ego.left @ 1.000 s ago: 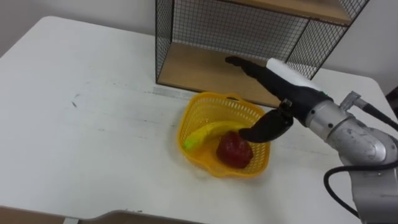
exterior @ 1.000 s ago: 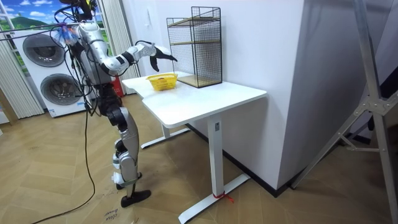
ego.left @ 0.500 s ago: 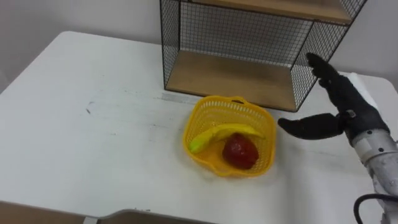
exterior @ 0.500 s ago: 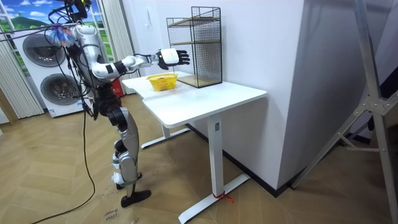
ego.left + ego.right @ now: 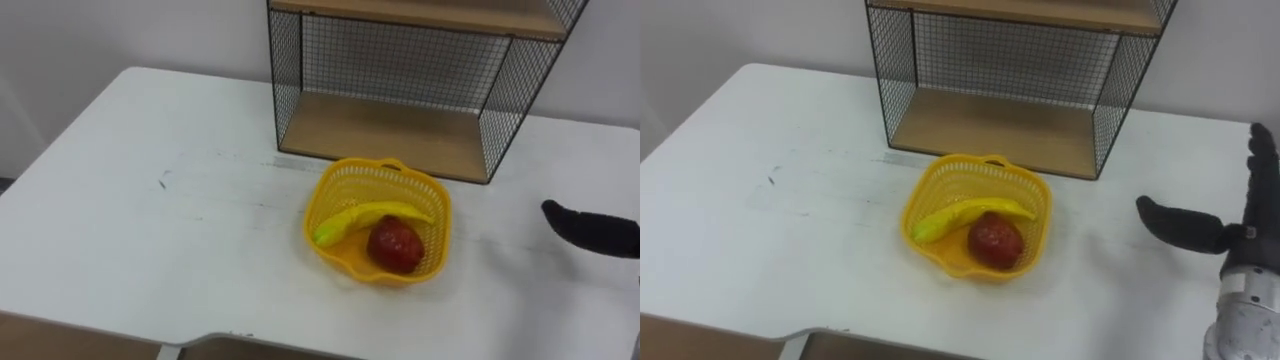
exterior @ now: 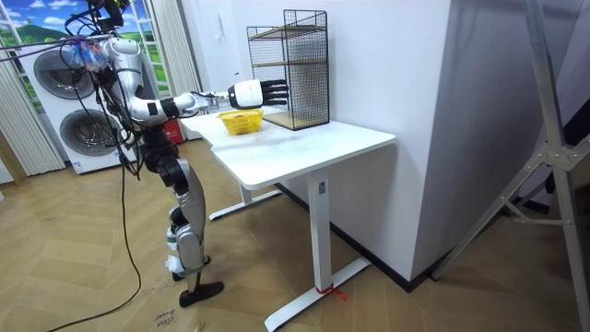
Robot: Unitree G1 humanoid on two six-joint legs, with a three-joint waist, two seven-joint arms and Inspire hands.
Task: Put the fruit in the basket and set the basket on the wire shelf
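Pulled back off the basket (image 5: 970,178) since a moment ago, the right robot hand (image 5: 1243,236) hovers above the surface (image 5: 770,230), fingers spread, holding nothing. The basket sits to its left, apart from it, with a banana (image 5: 960,215) and a red fruit (image 5: 994,240) inside; the wire shelf (image 5: 1020,60) stands ahead-left
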